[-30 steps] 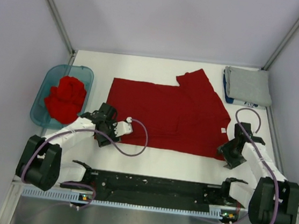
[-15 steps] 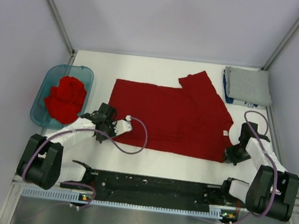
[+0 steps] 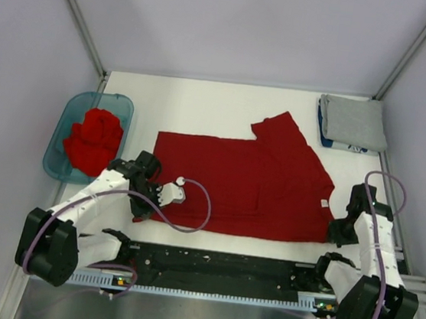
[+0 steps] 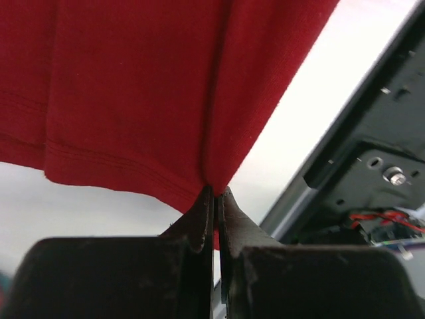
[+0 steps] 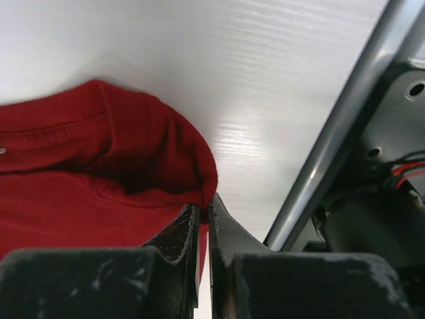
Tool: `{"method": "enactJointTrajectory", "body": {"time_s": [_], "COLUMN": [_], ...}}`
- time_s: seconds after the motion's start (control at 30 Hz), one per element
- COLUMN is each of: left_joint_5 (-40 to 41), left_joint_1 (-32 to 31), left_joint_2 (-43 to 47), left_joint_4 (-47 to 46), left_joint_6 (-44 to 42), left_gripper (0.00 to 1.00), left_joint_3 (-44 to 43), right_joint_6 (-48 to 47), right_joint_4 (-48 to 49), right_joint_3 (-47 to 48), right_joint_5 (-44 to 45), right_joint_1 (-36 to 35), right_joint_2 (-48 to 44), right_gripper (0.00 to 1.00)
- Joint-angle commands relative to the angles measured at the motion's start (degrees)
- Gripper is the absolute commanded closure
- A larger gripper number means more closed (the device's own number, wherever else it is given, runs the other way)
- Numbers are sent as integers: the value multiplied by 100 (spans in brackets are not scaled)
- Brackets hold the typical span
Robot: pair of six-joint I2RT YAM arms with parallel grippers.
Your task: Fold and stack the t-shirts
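Cloth first: one red t-shirt (image 3: 248,187) lies spread over the middle of the table (image 3: 204,104), mostly flat, its hem toward the table's left side and its collar toward the right. One sleeve (image 3: 282,129) points at the table's far edge, and a small white neck tag (image 3: 323,204) shows near the collar. The shirt's near edge runs close along the table's near edge.

The left gripper (image 4: 214,193) is pinched tight on the shirt's near left corner. Its wrist view shows the two fingers pressed together with a fold of stitched hem rising from between them. The right gripper (image 5: 204,209) is likewise clamped on the shirt's near right corner by the collar, with red cloth bunched in a small hump just above its closed fingers.

A folded grey t-shirt (image 3: 353,122) rests at the table's far right corner, on top of something blue and white that barely shows. At the table's left edge sits a translucent teal tub (image 3: 59,161) holding a crumpled red t-shirt (image 3: 92,139). A black base rail (image 3: 216,266) runs along the table's near edge, between the two arm bases.
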State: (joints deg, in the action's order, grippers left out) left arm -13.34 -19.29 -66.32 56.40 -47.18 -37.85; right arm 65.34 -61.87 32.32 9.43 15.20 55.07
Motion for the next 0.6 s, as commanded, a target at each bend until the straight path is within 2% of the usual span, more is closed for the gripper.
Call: {"method": "enactJointTrajectory", "body": {"time_s": [0.0,0.23,0.27,0.3,0.33,0.37,0.43,0.5,0.57], "left_joint_5": [-274,78,25,-54,-141,-177,6,357,674], "left_joint_1": [-22,-31,-22,-31,-31,-40,-31,-5,65], "left_joint_2": [278,322,313,270,234,199,120,6,-195], "left_joint_4": [1135,1470,1557,1697,1829,1926,1989,1788,1280], "left_joint_6": [-309,-327,-379,-423,-432,-467,-477,-345,-47], "left_gripper": [100,98,90,73,58,31,26,26,22], "left_joint_3": [-372,-451,-513,-609,-706,-863,-1206,-1671,-2207], "right_joint_6": [348,172,215,216,146,76,-310,-792,-1337], "right_joint_4": [-809,-1319,-1354,-1354,-1346,-1337,-1302,-1206,-733], "right_joint_3": [301,565,565,574,600,644,863,1336,1881], "right_joint_5": [130,-169,-222,-318,-441,-555,-688,-898,-1362], "right_joint_1": [106,106,106,97,106,97,106,106,106], "right_joint_2": [-400,-1093,-1225,-1305,-1306,-1271,-1105,-876,-717], "right_gripper": [100,100,100,95,83,62,33,19,12]}}
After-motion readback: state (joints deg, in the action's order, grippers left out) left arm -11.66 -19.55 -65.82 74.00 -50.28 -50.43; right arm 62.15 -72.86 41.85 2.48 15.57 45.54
